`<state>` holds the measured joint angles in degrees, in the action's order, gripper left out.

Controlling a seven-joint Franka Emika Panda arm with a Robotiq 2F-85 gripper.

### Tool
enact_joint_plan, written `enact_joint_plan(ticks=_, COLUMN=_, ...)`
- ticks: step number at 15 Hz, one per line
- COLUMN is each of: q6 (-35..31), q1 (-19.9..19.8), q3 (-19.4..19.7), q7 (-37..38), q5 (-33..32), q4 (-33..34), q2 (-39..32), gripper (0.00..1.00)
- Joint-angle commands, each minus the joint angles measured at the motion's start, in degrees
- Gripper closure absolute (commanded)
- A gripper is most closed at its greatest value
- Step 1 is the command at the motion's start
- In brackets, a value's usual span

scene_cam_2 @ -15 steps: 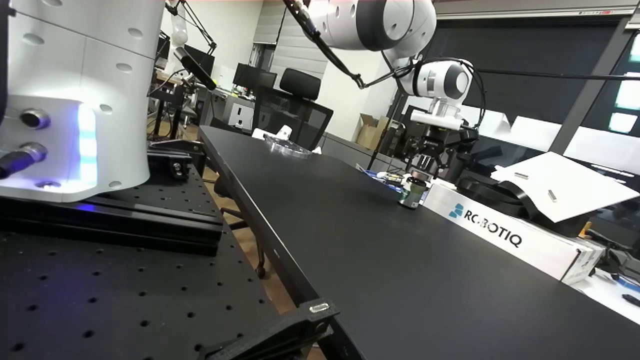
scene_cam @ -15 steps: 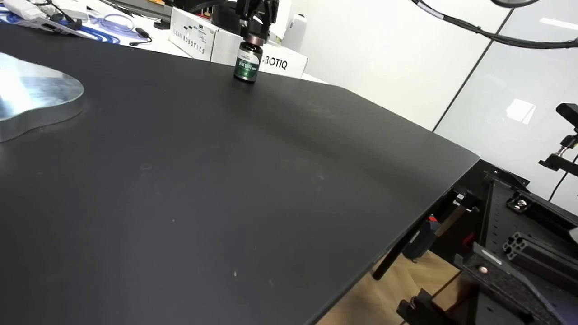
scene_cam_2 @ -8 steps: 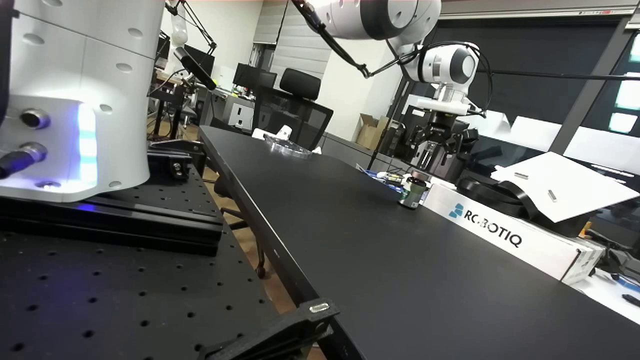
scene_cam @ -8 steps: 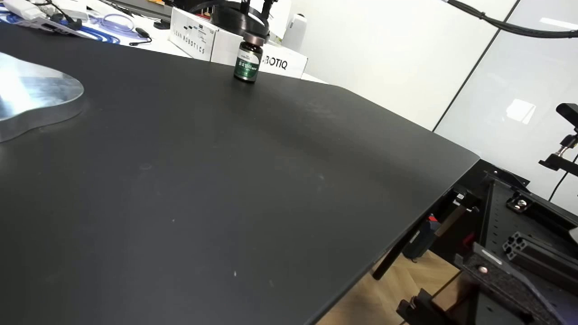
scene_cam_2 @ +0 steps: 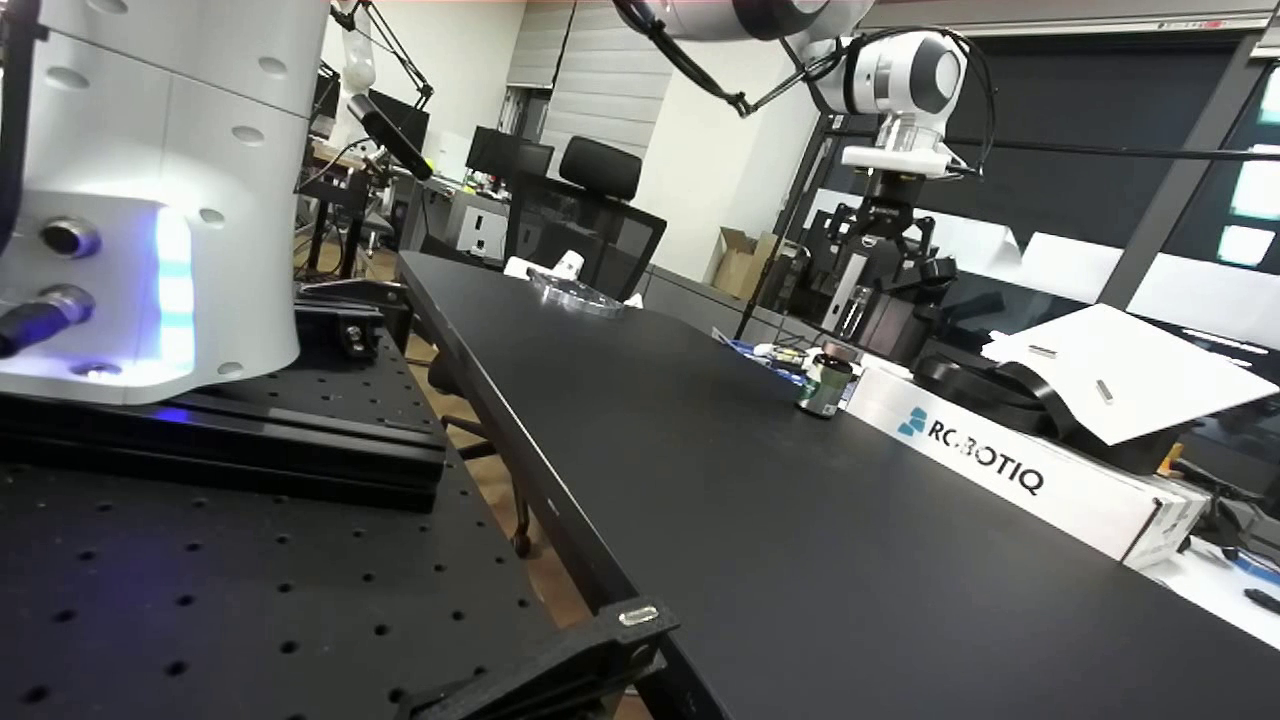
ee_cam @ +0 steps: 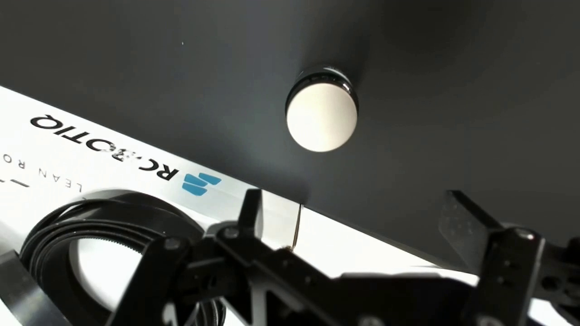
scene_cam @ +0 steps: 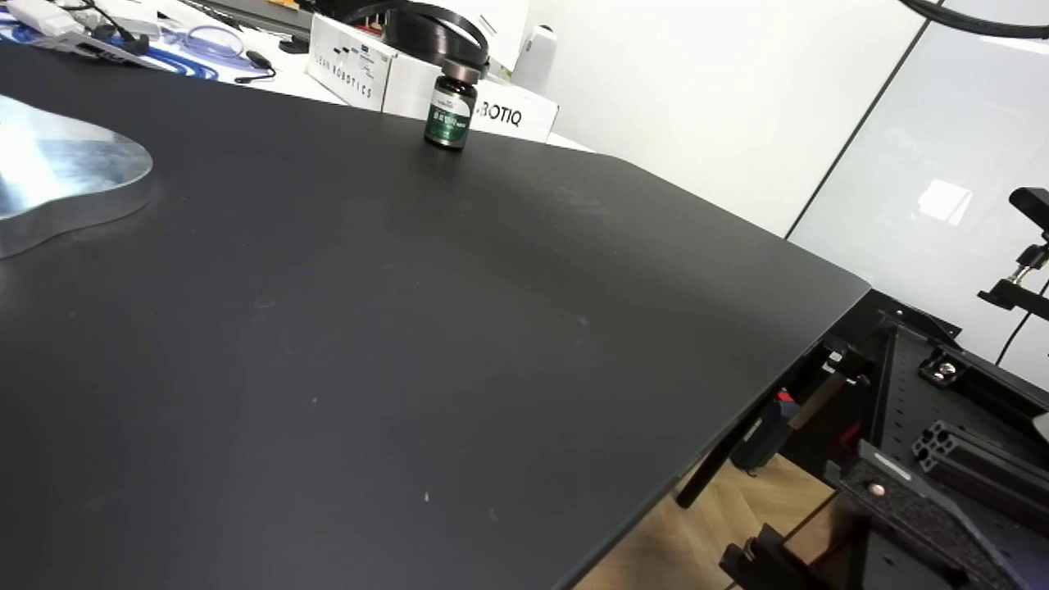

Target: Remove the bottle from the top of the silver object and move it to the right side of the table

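The small dark green bottle [scene_cam: 450,115] stands upright on the black table [scene_cam: 410,328], near its far edge. It also shows in an exterior view [scene_cam_2: 825,388]. In the wrist view I see the bottle [ee_cam: 322,117] from above, mostly its pale cap top. The shiny silver object [scene_cam: 74,156] lies on the table, well apart from the bottle; it also shows in an exterior view [scene_cam_2: 578,296]. My gripper [scene_cam_2: 882,240] hangs above the bottle, clear of it. In the wrist view the gripper [ee_cam: 354,199] has its fingers wide apart with nothing between them.
A white Robotiq box [scene_cam_2: 985,460] stands along the table's far edge, close behind the bottle. A black coiled strap [ee_cam: 118,235] lies on it. Cables [scene_cam: 213,45] lie beyond the far edge. A white wall panel [scene_cam: 680,90] rises behind the table.
My gripper has risen from the bottle's cap, straight up and out of one exterior view. The bottle has stayed standing in the same place. The silver object has not moved.
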<state>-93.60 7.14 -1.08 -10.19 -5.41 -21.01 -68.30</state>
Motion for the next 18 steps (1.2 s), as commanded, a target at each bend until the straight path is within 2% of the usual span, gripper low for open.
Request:
enact_joint_plan(ticks=1, q6=5.4, q1=1.0, q3=0.2, q7=0.3, q5=-0.4, q4=0.0, q2=2.9, gripper=0.00)
enact_joint_plan(ticks=11, q6=11.3, q1=5.2, q3=1.8, q7=-0.1, q5=-1.3, q4=-1.5, q2=9.9, gripper=0.00)
enact_joint_plan(ticks=16, q6=15.1, q1=6.5, q3=1.3, q7=-1.0, q5=-0.9, q4=-1.9, q2=12.5, gripper=0.00)
enact_joint_plan(ticks=17, q6=12.3, q1=6.2, q3=1.2, q7=-0.1, q5=-0.6, q4=-1.5, q2=11.1, gripper=0.00)
enact_joint_plan(ticks=18, q6=13.2, q1=6.4, q3=1.2, q7=-0.2, q5=-0.6, q4=-1.5, q2=11.4, gripper=0.00)
